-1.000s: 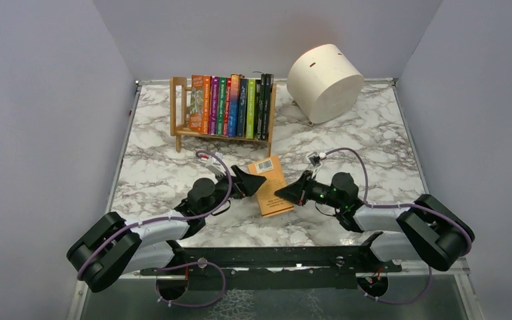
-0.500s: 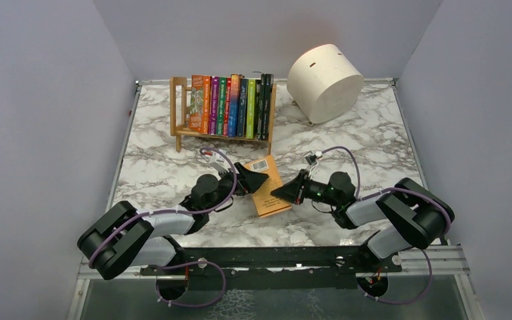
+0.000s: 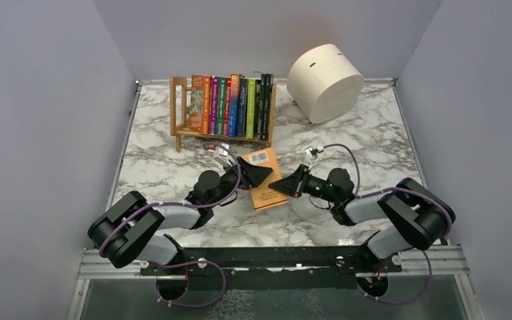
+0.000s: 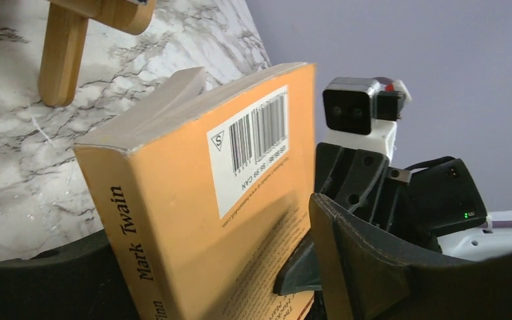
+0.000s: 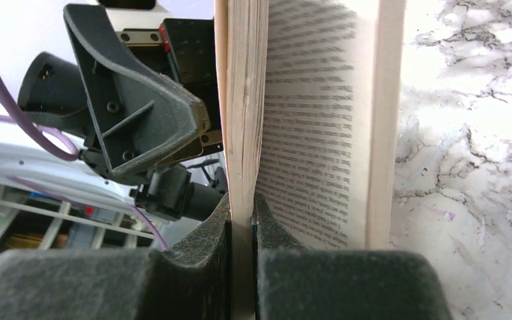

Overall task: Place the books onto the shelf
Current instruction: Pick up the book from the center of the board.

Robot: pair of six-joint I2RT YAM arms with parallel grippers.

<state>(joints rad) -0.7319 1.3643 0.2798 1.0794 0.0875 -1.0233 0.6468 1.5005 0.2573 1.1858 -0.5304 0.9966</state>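
Paperback book with an orange cover (image 3: pixel 267 192) has shifted toward the far light-wood slatted shelf (image 3: pixel 175 115), held up above the marble bench (image 3: pixel 353 150). The right end effector (image 3: pixel 277 185) stays clenched on its pages. The left end effector (image 3: pixel 256 175) straddles it, grip unclear.

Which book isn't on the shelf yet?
The orange Mark Twain paperback with the barcode label, pinched in the right fingers in front of the shelf; the other books all stand upright on it.
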